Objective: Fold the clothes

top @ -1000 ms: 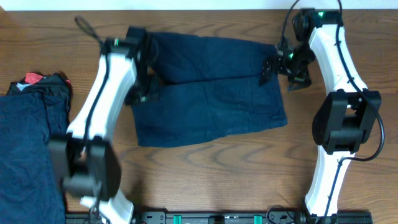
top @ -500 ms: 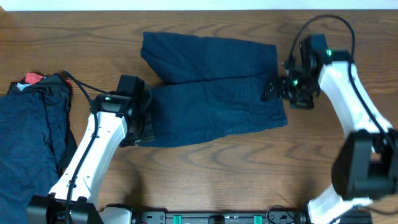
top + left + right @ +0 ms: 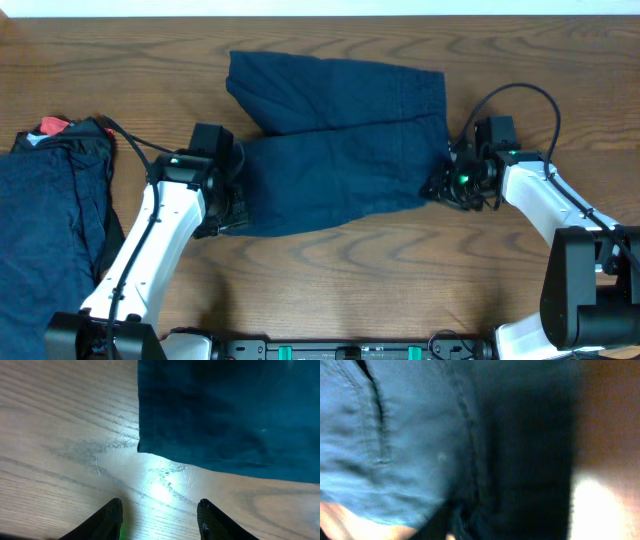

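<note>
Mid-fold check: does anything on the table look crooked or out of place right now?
The navy shorts lie askew: the two legs splay apart toward the left instead of stacking edge on edge. At the left edge, the other clothes sit in a rumpled heap with a red piece poking out. Nothing looks damaged.

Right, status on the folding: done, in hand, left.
Done: the navy shorts lie spread flat; no fold shows. In hand: left gripper open just off their near-left corner, right gripper at their near-right corner, grip unclear. Left: folding them, then the heaped dark pile with the red piece.
</note>
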You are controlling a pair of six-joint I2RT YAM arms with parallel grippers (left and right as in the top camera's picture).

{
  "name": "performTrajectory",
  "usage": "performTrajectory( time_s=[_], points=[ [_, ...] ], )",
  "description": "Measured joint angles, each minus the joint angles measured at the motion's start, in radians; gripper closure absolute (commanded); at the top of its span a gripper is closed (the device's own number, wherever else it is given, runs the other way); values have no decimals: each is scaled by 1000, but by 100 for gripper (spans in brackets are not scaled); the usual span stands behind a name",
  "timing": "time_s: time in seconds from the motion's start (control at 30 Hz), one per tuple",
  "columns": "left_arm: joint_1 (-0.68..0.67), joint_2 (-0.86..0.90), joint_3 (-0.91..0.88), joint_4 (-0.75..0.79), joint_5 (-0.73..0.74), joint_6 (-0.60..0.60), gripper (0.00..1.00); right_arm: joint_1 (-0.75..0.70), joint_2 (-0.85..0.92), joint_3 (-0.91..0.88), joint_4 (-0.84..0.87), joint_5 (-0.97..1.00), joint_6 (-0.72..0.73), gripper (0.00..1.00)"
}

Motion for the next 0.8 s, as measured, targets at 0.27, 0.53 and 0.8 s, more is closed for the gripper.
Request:
performTrajectory(
  time_s=[0.27, 0.53, 0.8],
  points=[
    [0, 0, -21, 3, 0, 0, 49, 0, 0, 16, 167, -107, 83, 41],
    [0, 0, -21, 23, 0, -1, 49, 0, -1, 92, 225, -119, 108, 80],
    [0, 0, -21, 24, 0, -1, 49, 3, -7, 106, 359, -112, 171, 34]
  ],
)
